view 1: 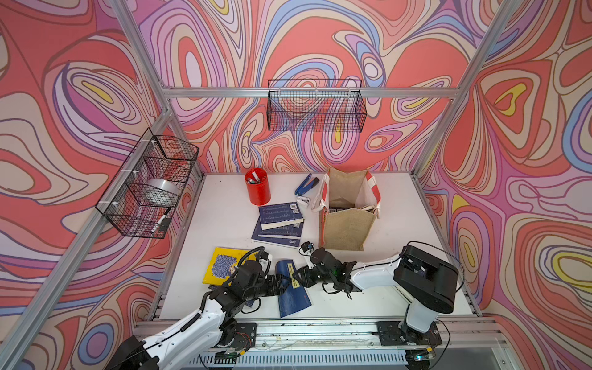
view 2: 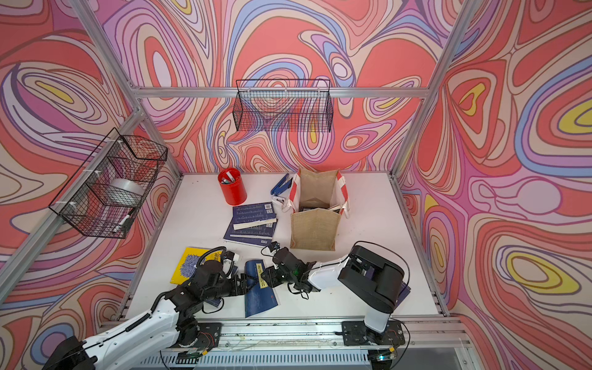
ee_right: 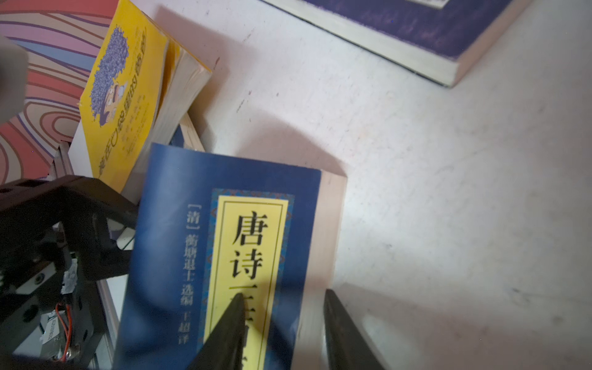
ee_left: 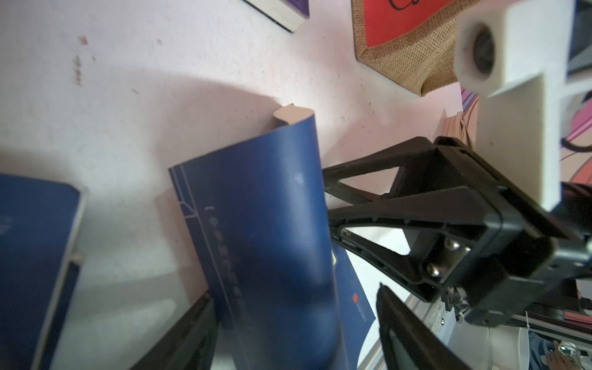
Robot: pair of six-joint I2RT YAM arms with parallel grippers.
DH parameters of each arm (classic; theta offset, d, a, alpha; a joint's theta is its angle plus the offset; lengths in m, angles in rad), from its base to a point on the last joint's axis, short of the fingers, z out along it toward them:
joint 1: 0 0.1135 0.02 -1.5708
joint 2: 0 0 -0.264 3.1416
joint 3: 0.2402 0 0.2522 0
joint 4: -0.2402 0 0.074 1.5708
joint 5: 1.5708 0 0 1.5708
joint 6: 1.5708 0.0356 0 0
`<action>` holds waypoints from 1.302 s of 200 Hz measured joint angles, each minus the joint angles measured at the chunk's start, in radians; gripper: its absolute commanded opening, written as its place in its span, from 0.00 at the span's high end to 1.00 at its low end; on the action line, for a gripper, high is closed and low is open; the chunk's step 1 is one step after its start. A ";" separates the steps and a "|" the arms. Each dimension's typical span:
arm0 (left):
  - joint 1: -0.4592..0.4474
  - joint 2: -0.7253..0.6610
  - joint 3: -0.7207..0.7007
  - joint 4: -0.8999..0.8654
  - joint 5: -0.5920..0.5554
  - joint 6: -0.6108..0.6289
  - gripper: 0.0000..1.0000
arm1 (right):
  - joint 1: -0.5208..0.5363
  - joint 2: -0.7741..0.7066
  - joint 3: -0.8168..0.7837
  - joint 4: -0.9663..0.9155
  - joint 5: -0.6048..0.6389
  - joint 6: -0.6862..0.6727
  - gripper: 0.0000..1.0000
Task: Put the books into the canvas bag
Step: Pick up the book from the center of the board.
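A navy blue book with a yellow title label is lifted and bowed at the table's front middle. My right gripper is shut on its page edge, one finger on the label. My left gripper stands open around the same book, a gap beside one finger. A yellow book lies left of it, partly under my left arm. Two navy books are stacked mid-table. The canvas bag stands open behind my right gripper.
A red pen cup and blue pliers sit at the back, left of the bag. Another blue book lies under my left arm. Wire baskets hang on the left wall and back wall.
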 measured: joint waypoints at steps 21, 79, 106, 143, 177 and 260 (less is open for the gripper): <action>0.000 0.006 0.000 0.002 0.010 0.000 0.13 | 0.000 0.003 0.000 0.003 0.000 -0.003 0.60; 0.000 0.048 -0.035 0.131 0.032 -0.042 0.07 | -0.006 0.022 0.009 0.023 -0.002 -0.014 0.60; 0.005 0.062 -0.031 0.145 0.027 -0.045 0.09 | -0.010 0.026 0.009 0.033 -0.003 -0.018 0.60; 0.032 0.064 -0.035 0.154 0.022 -0.056 0.08 | -0.014 0.032 0.009 0.050 -0.008 -0.027 0.60; 0.052 0.067 -0.065 0.212 0.006 -0.087 0.29 | -0.019 0.040 0.009 0.068 -0.022 -0.048 0.60; 0.060 0.100 -0.062 0.216 -0.016 -0.070 0.82 | -0.023 0.048 0.014 0.074 -0.033 -0.079 0.60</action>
